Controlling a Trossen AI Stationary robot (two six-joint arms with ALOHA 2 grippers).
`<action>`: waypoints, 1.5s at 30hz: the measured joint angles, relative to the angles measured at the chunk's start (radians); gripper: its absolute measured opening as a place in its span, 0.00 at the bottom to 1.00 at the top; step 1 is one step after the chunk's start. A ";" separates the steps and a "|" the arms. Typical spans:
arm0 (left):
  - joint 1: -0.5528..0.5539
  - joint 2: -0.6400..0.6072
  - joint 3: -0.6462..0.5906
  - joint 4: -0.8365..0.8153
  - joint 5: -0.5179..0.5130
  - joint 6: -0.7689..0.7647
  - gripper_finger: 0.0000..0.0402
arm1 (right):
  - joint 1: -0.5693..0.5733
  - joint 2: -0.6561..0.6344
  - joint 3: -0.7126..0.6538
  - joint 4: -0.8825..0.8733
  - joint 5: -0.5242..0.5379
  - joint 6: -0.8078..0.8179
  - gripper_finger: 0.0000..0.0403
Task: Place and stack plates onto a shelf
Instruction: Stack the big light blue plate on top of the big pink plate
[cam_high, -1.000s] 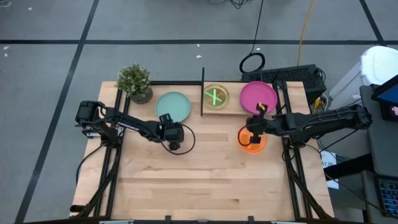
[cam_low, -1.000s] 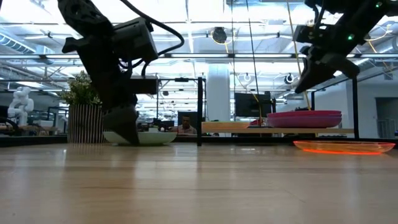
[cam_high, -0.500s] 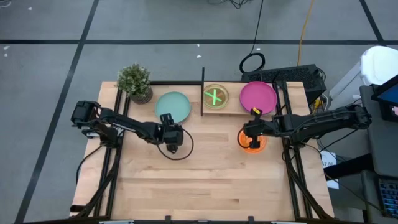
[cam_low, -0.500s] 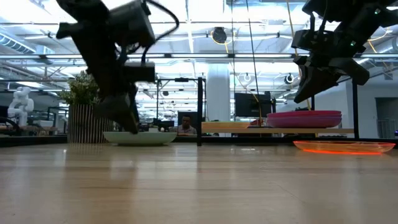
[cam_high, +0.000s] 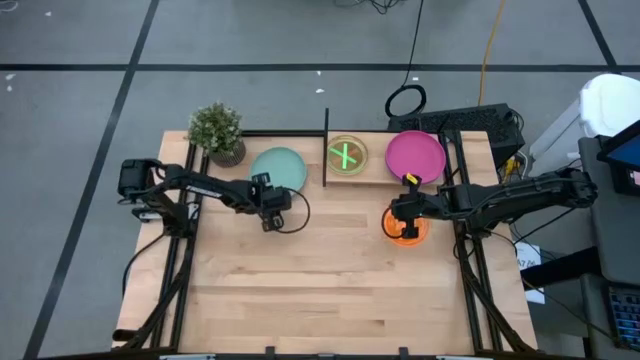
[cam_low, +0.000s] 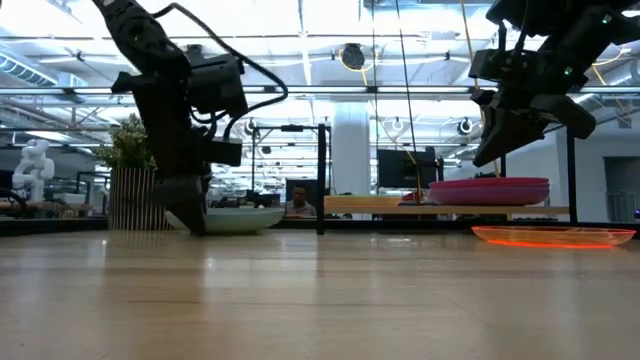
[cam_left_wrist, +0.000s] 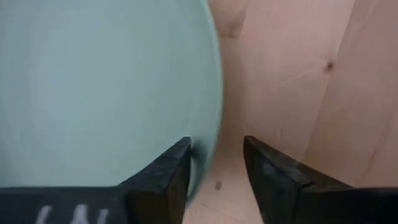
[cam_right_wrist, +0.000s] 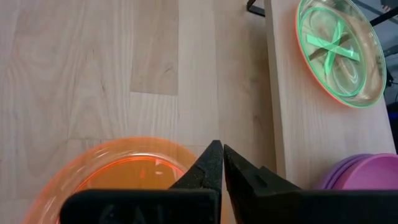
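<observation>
The pale teal plate (cam_high: 279, 170) lies flat on the table left of the shelf (cam_high: 377, 168). My left gripper (cam_high: 268, 207) is open at the plate's near right rim (cam_left_wrist: 213, 140); one finger (cam_left_wrist: 166, 176) stands over the plate and the other (cam_left_wrist: 268, 169) over bare wood. Whether they touch the rim does not show. My right gripper (cam_right_wrist: 222, 160) is shut and hangs above the far rim of the orange plate (cam_high: 405, 226), clear of it in the low view (cam_low: 503, 140). On the shelf sit a green plate (cam_high: 346, 155) and a magenta plate (cam_high: 415, 155) on a purple one (cam_right_wrist: 336, 172).
A potted plant (cam_high: 217, 130) stands at the far left corner beside the teal plate. The shelf's black upright panel (cam_high: 326, 148) rises between the teal and green plates. Bare wood spans the table's near half (cam_high: 330, 290). A cable coil (cam_high: 405, 101) lies beyond the far edge.
My left gripper has moved a little toward the far edge and the teal plate, rising briefly and then sinking to table height at the plate's rim. My right gripper came down a little over the orange plate and then kept still. The plates have not moved.
</observation>
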 joint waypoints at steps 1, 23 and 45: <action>0.002 0.000 -0.004 0.006 0.002 0.006 0.36 | 0.000 0.000 0.000 0.000 0.000 0.000 0.00; -0.071 -0.040 0.039 0.059 -0.150 0.139 0.03 | 0.000 0.000 0.000 0.052 0.001 -0.030 0.00; -0.168 -0.245 0.310 0.013 -0.290 0.376 0.03 | 0.140 0.000 0.139 0.060 0.017 0.017 0.00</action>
